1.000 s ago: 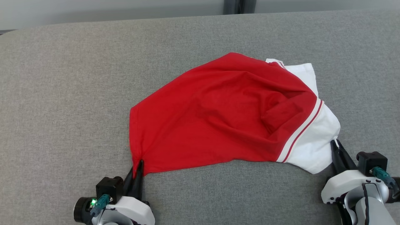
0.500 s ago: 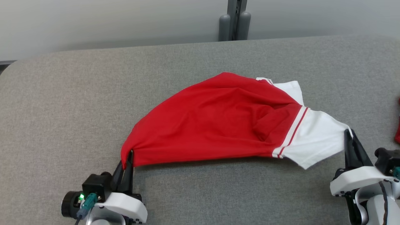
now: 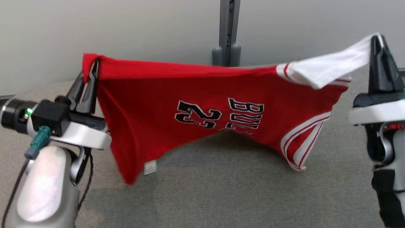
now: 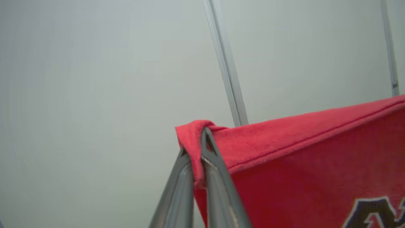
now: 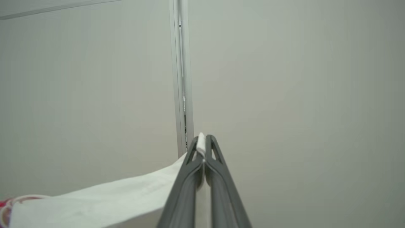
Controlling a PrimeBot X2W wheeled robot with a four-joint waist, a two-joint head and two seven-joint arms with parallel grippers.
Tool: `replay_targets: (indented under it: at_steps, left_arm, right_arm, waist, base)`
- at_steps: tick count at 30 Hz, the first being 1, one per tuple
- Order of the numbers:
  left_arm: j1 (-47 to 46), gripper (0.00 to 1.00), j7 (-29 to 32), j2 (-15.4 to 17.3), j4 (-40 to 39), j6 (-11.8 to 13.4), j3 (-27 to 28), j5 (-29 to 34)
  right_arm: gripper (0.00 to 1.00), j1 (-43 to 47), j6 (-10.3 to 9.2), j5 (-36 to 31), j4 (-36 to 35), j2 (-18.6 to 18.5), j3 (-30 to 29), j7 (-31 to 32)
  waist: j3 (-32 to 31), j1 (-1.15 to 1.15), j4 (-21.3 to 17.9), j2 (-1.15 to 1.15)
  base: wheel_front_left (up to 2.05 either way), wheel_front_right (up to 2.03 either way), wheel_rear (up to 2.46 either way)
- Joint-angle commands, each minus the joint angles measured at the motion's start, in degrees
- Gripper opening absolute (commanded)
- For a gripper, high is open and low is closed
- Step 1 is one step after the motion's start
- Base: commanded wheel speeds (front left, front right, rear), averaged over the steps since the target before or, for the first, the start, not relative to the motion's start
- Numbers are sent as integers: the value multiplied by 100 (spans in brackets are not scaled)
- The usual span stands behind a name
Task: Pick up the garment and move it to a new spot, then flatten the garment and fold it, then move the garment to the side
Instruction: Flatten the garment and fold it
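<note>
While left gripper, right gripper clamp garment, print reads "23", "BUL"

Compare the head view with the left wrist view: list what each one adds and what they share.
Head view adds: the right gripper shut on the white sleeve, the grey table below, more of the black print. Left wrist view adds: the red hem corner lapped over one finger, close up. Shared: the left gripper shut on the garment, the wall post.
</note>
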Motion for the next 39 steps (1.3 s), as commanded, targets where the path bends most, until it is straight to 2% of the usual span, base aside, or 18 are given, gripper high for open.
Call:
replay_targets:
  at_steps: [1, 6, 12, 16, 21, 23, 25, 28, 32, 39]
  left_arm:
    - [-256, 0, -4, 133, 88, -45, -18, 70]
    - [-1296, 0, 33, 468, 441, -145, -210, 67]
    - [-2625, 0, 459, 720, 802, -195, -602, 87]
    - [-3505, 0, 600, 742, 1319, -199, -889, 136]
    - [-4723, 0, 543, 762, 2268, -194, -1071, 270]
    - [-4995, 0, 480, 746, 2420, -141, -1076, 306]
    - [-5728, 0, 225, 719, 2784, 64, -1102, 462]
    - [-6365, 0, 56, 722, 2968, 251, -1078, 548]
    - [-6650, 0, 7, 691, 3200, 310, -1040, 476]
    - [-5666, 0, 3, 452, 3524, 238, -823, -41]
  right_arm:
    - [0, -229, -2, 94, -26, -111, 67, 5]
    - [0, -1155, -2, 300, 2, -439, 312, 5]
    - [0, -2505, -2, 387, 206, -751, 390, 215]
    - [0, -3484, -2, 54, 684, -952, 618, 356]
    - [0, -4866, -3, -452, 1667, -991, 702, 219]
    - [0, -5187, -3, -546, 1859, -964, 591, 168]
    - [0, -5985, -3, -1024, 2247, -926, 310, 32]
    - [0, -6574, -3, -1479, 2274, -894, 30, -13]
    - [0, -6639, -3, -1721, 2094, -767, -315, -7]
    - [0, -5578, -5, -1440, 2118, -749, -411, -6]
  waist:
    - [-15, 0, -9, 0]
    - [124, 0, -8, 0]
    - [957, 0, 51, 0]
    - [1710, 0, 82, 0]
    - [2445, 0, 83, 0]
    - [2557, 0, 84, 0]
    - [2719, 0, 133, 0]
    - [2765, 0, 189, 0]
    - [2777, 0, 227, 0]
    - [2944, 0, 178, 0]
  base:
    - [0, 0, 0]
    - [0, 0, 0]
    - [0, 0, 0]
    - [0, 0, 0]
    - [0, 0, 0]
    - [0, 0, 0]
    - [0, 0, 0]
    - [0, 0, 0]
    - [0, 0, 0]
    - [0, 0, 0]
